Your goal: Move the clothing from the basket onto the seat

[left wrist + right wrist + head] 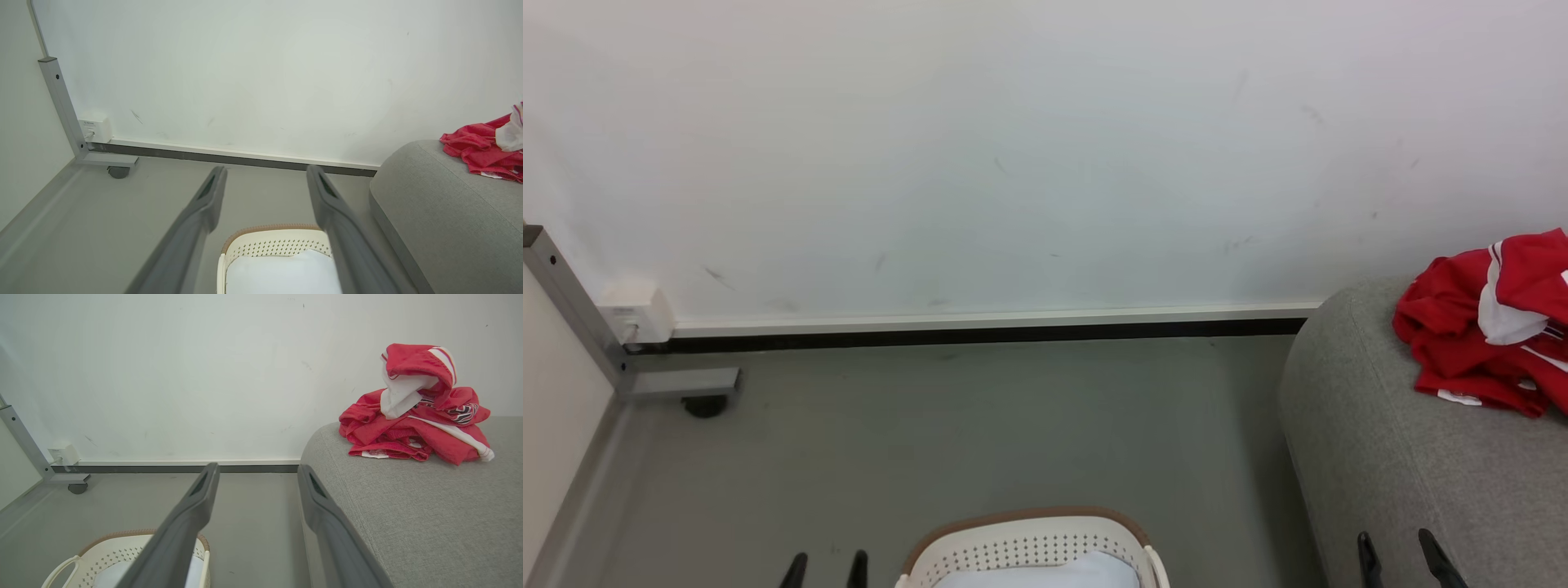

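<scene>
Both pairs apart, empty, we saw: left fingers (208, 204), right fingers (200, 502); clothing (392, 433) heaped on seat (429, 518); basket (1029, 547) on floor (931, 425).

Basket (1029, 535) on the floor (931, 441) at near centre, with a cloth liner (1054, 573) inside it. Seat (1388, 457) to the right of the basket, apart from it, running back toward the wall (1013, 147). Clothing (1478, 327) heaped on the seat, at its wall end. Left gripper (827, 563) just left of the basket; right gripper (1393, 537) before the seat's near part. Wall outlet (637, 310) and castered frame foot (682, 382) at far left, along the wall's base.
</scene>
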### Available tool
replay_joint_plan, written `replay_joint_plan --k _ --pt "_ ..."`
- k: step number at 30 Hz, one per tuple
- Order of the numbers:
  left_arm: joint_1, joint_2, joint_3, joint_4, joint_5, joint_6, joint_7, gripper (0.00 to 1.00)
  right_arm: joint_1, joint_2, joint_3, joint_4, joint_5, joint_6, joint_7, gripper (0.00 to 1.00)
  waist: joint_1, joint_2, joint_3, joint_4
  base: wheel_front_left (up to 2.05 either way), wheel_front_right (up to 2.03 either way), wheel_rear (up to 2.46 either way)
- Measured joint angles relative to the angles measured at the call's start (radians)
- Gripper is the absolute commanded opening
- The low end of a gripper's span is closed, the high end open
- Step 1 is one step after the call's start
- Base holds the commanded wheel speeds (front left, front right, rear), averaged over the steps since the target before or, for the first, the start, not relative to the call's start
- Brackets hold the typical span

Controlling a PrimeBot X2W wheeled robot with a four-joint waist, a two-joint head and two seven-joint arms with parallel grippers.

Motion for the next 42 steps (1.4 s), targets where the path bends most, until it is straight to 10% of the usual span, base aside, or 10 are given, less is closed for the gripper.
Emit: replay_joint_plan --k 2,3,42 --pt "0.0 0.003 -0.019 -0.003 -0.007 0.0 0.0 1.0 0.0 0.0 0.01 0.005 0.0 0.0 0.0 1.0 0.0 0.0 0.0 -0.002 0.0 0.0 0.0" --pt "0.001 0.001 -0.02 0.004 -0.006 0.0 0.0 0.0 0.002 0.003 0.012 0.013 0.0 0.0 0.001 0.0 0.0 0.0 0.0 -0.002 0.0 0.0 0.0" --pt "-0.081 -0.01 0.029 0.052 -0.57 0.0 0.145 0.0 -0.05 0.013 -0.037 0.023 0.573 0.0 0.158 0.0 0.0001 0.0 0.023 0.01 0.0 0.0 0.0"
